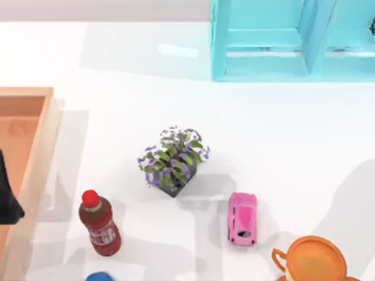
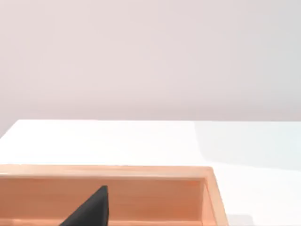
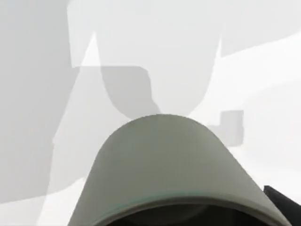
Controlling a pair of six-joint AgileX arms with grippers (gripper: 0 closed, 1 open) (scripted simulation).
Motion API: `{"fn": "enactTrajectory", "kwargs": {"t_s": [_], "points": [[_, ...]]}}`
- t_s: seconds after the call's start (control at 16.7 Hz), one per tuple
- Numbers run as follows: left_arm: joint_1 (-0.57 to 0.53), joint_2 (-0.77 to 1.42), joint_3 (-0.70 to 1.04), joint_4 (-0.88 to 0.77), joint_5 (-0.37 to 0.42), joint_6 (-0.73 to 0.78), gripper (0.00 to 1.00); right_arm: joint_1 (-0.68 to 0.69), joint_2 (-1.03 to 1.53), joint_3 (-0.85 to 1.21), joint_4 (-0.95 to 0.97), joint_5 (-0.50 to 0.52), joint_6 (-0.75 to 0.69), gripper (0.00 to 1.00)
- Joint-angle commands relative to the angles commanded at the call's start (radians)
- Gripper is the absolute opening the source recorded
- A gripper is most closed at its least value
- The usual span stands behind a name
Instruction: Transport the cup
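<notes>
Top view: we see the cup, round, glossy orange, with a small loop handle toward the pink toy car just beside it, at the table's near right edge. Our left arm sits parked over the wooden tray; we cannot tell either pincer's state.

White table carries cup, toy car, soda bottle, potted plant.
</notes>
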Motion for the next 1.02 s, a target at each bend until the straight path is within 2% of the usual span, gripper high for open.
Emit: {"fn": "enactTrajectory", "kwargs": {"t_s": [0.18,0.36,0.72,1.02], "points": [[0.000,0.000,0.000,0.000,0.000,0.000,1.00,-0.089,0.045,0.154,-0.090,0.009,-0.089,0.00],[0.000,0.000,0.000,0.000,0.000,0.000,1.00,-0.132,0.064,0.212,-0.133,0.013,-0.131,0.00],[0.000,0.000,0.000,0.000,0.000,0.000,1.00,-0.125,0.060,0.194,-0.114,0.013,-0.127,0.00],[0.000,0.000,0.000,0.000,0.000,0.000,1.00,-0.120,0.075,0.036,0.067,0.013,-0.119,0.00]]}}
